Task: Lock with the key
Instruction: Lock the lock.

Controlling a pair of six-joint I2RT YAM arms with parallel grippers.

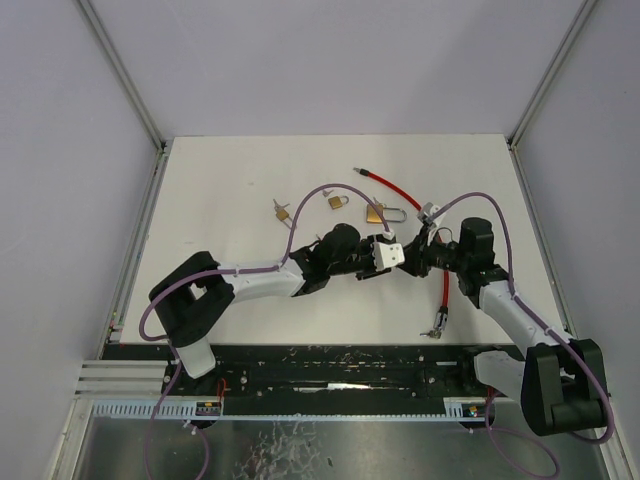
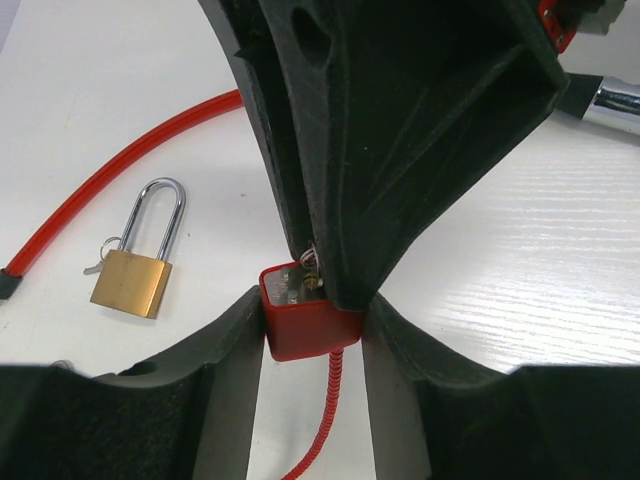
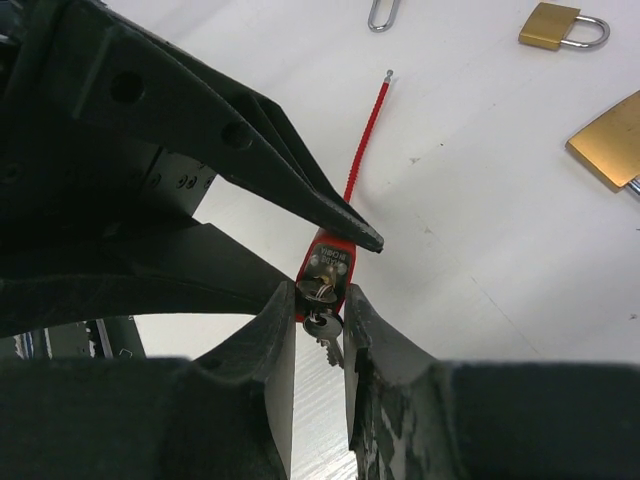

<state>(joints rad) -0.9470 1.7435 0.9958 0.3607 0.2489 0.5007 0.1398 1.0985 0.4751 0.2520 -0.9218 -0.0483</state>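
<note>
Closely, red lock (image 2: 310, 325) clamped, key (image 3: 322, 325) pinched, stamped lettering (image 3: 335, 255) seemingly unreadable

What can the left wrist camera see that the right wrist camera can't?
Only the left wrist view shows the thick red cable. Only the right wrist view shows the key, pinched in the right gripper and stuck in the lock. Both show the small red lock, held by the left gripper.

On the white table (image 1: 230, 170) lie a small brass padlock (image 1: 339, 202), a larger brass padlock (image 1: 376, 213) just beside it, and a thick red cable (image 1: 392, 186).
</note>
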